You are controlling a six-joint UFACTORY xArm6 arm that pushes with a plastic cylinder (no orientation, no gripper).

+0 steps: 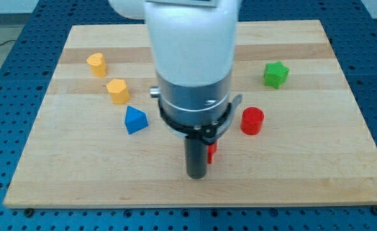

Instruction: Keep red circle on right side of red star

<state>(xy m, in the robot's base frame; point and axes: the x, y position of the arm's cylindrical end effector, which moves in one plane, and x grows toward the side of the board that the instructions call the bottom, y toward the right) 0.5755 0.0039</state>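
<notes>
The red circle (252,120) stands on the wooden board (79,173), right of centre. The red star (211,152) is mostly hidden behind my rod; only a small red sliver shows at the rod's right edge, down and to the left of the red circle. My tip (196,176) is at the lower middle of the board, touching or just left of the red star. The arm's white and grey body covers the board's centre.
A green star (276,74) sits at the upper right. A yellow block (97,64) and a yellow hexagon (118,91) sit at the upper left. A blue triangular block (135,120) lies left of the arm.
</notes>
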